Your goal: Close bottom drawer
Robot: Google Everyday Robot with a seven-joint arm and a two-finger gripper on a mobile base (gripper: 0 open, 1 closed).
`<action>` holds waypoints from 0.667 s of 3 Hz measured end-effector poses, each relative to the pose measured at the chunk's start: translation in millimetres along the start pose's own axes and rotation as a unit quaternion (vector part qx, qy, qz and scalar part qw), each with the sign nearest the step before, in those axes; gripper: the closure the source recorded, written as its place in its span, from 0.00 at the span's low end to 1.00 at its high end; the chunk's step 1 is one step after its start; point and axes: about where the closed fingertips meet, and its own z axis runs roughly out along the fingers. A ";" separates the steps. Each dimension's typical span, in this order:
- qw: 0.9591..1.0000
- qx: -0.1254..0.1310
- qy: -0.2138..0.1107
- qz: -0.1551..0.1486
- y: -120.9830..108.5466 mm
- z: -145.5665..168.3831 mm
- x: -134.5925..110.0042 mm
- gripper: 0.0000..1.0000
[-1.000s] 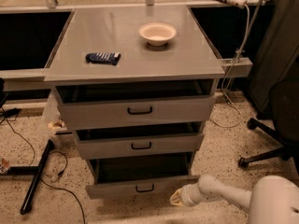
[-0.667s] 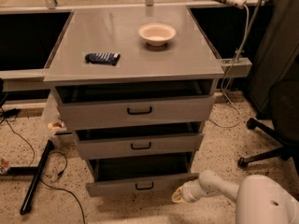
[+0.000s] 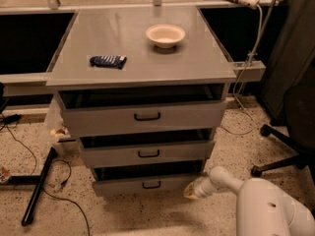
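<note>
down at floor level, the gripper [image 3: 193, 190] sits right at the right-hand end of the bottom drawer [image 3: 123, 186], pressed up against or just beside the front panel; contact can't be confirmed. whether the gripper is open or closed cannot be told from here. the white arm [image 3: 227, 180] reaches in from the lower right corner. the bottom drawer is the lowest of three in the grey cabinet, its front standing a little proud with a dark gap showing above it, small dark handle [image 3: 151, 184] at its centre. above it, the middle drawer [image 3: 147, 154] and the top drawer [image 3: 145, 117] also stick out slightly. on the cabinet top [image 3: 197, 58], a pale bowl [image 3: 165, 35] rests toward the back, and a blue packet [image 3: 108, 61] lies well apart, to the left. an office chair [image 3: 290, 132] stands on the right, a black bar [image 3: 37, 188] lies on the speckled floor [image 3: 147, 215] at the left.
</note>
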 end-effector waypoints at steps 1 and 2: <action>1.000 0.000 0.000 0.000 0.0 0.0 0.0 0.81; 1.000 0.000 0.000 0.000 0.0 0.1 0.0 0.57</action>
